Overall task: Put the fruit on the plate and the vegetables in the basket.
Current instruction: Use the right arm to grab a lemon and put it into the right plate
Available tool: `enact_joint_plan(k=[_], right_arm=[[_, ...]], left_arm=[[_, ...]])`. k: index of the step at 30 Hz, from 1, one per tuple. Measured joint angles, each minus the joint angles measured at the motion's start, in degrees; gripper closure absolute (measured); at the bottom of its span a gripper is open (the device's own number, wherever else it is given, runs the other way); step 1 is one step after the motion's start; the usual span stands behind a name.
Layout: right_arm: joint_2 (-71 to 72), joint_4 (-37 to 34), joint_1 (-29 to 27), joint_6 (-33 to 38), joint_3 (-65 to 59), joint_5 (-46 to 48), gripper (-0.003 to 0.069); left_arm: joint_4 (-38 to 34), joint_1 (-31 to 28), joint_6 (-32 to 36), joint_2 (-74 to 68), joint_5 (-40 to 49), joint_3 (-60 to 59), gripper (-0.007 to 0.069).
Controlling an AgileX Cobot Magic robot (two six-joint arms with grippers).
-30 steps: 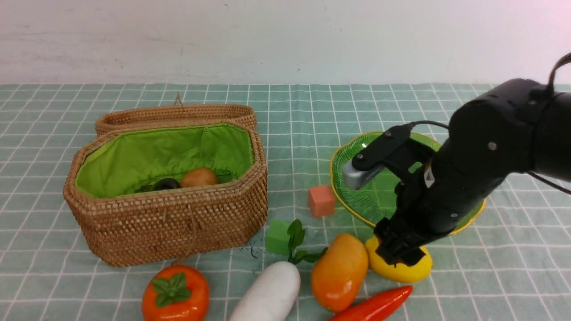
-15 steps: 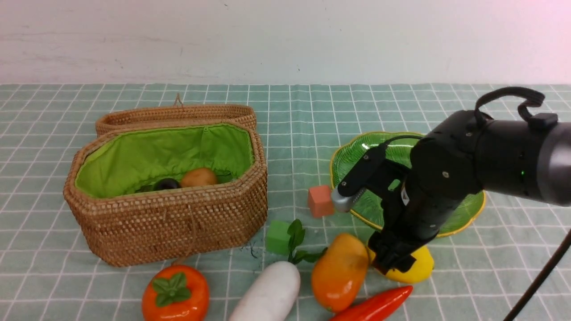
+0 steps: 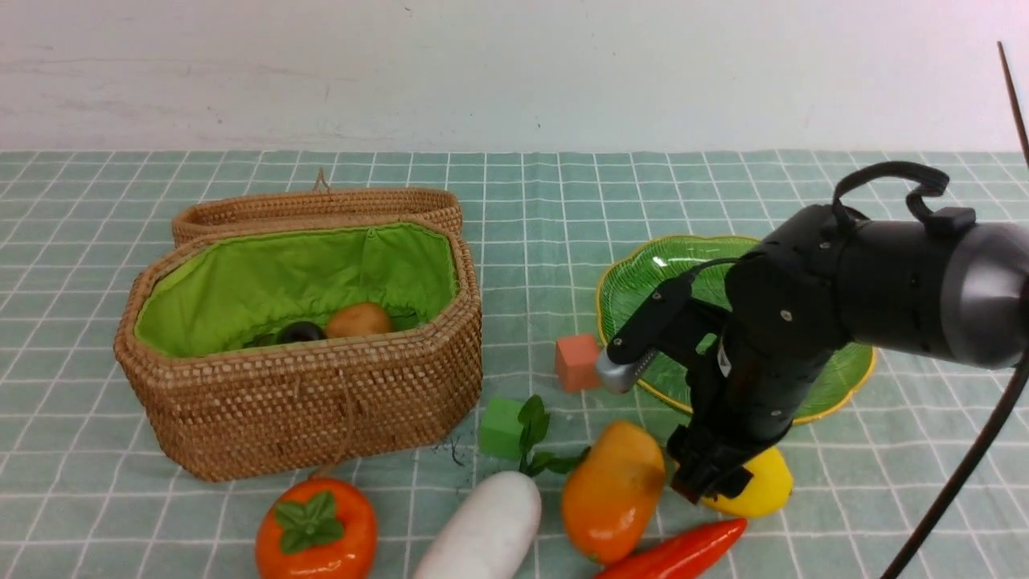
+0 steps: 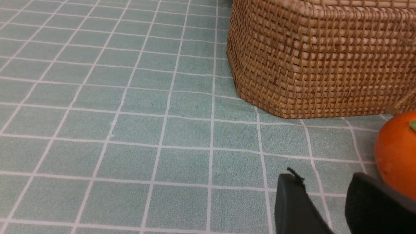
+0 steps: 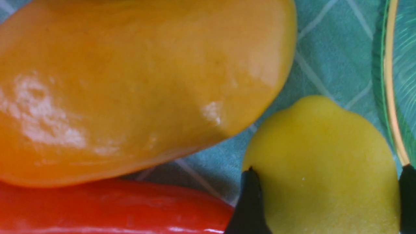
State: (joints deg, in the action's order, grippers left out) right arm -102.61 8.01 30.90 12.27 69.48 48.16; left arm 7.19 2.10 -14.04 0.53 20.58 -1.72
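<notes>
My right gripper is low on the cloth, shut on the yellow lemon, one finger pressed against each side. The lemon rests on the cloth between the mango and the green plate, which holds nothing. The persimmon sits at the front left, and the white radish and red chili lie near the front edge. The open wicker basket holds the potato and the eggplant. My left gripper hovers open over bare cloth beside the persimmon.
A salmon-pink cube stands just left of the plate, and a green cube sits by the radish leaves. The basket lid lies folded back behind the basket. The mango and chili crowd the lemon.
My right arm swung lower and leftward and its jaws narrowed onto the lemon. The lemon shifted slightly right on the cloth. Everything else stayed put.
</notes>
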Motion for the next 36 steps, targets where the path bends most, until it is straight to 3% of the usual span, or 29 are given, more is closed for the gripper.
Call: enact_joint_plan(k=[9,11,12,13,14,15,17,21,28,33,36], right_arm=[[7.48,-5.26,-0.21,2.84,0.38,3.69,0.0157],[8.48,-5.39,-1.17,2.84,0.93,4.22,0.0216],[8.69,-5.52,-2.84,2.84,2.07,4.13,0.0378],[8.63,-5.80,-3.96,2.79,2.62,3.38,0.0475],[8.62,-5.93,-4.58,2.79,2.76,3.38,0.0496],[8.09,-6.81,-7.66,2.22,3.95,-0.11,0.0620],[7.18,-8.54,-10.98,1.34,4.83,-4.69,0.0668],[5.35,-12.50,-15.98,1.30,5.58,-9.51,0.0674],[4.91,-14.63,-17.66,2.38,5.58,-3.97,0.0643],[6.87,-14.15,-17.66,-1.75,4.95,-2.11,0.0501],[8.10,-9.58,-17.66,-5.20,4.52,-1.72,0.0393]], left_arm=[[0.00,0.00,0.00,0.00,0.00,0.00,0.0386],[0.00,0.00,0.00,0.00,0.00,0.00,0.0386],[0.00,0.00,0.00,0.00,0.00,0.00,0.0386],[0.00,0.00,0.00,0.00,0.00,0.00,0.0386],[0.00,0.00,0.00,0.00,0.00,0.00,0.0386],[0.00,0.00,0.00,0.00,0.00,0.00,0.0386],[0.00,0.00,0.00,0.00,0.00,0.00,0.0386],[0.00,0.00,0.00,0.00,0.00,0.00,0.0386],[0.00,0.00,0.00,0.00,0.00,0.00,0.0386],[0.00,0.00,0.00,0.00,0.00,0.00,0.0386],[0.00,0.00,0.00,0.00,0.00,0.00,0.0386]])
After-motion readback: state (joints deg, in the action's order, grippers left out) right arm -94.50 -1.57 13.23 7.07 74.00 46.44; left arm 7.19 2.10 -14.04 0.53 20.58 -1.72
